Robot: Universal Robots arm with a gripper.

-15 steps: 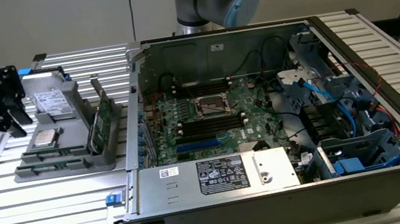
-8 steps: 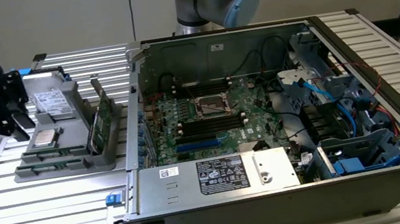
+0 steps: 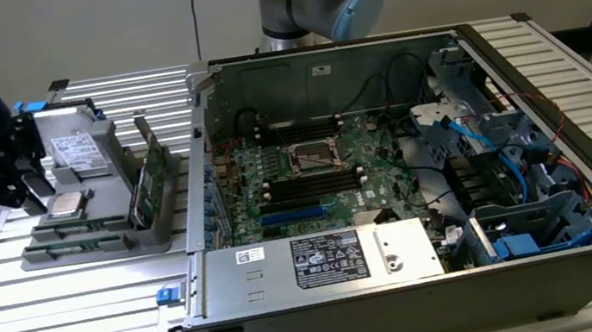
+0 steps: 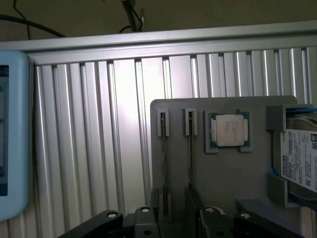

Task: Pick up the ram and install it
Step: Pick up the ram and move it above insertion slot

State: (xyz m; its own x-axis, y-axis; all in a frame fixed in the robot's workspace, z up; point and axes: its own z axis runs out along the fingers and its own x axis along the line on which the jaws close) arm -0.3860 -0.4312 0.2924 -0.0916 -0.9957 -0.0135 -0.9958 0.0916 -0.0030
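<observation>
Two thin green ram sticks [image 4: 164, 148] [image 4: 190, 148] stand on edge in narrow slots of a grey parts tray [image 4: 233, 173]. In the exterior view they lie at the tray's near end [image 3: 66, 243]. My gripper [image 3: 4, 191] hangs beside the tray's left side in the exterior view, a little above it. In the wrist view my gripper [image 4: 173, 225] is open, some way short of the two sticks, with nothing between its fingers. The motherboard [image 3: 297, 174], with its long black slots [image 3: 311, 186], lies inside the open computer case.
The tray also holds a CPU [image 4: 229, 130], a hard drive [image 4: 299, 158] and one larger upright green card [image 3: 144, 192]. The open case [image 3: 322, 262] takes up the exterior view's right. A pale blue object [image 4: 12, 134] lies on the ribbed metal table [image 4: 99, 139].
</observation>
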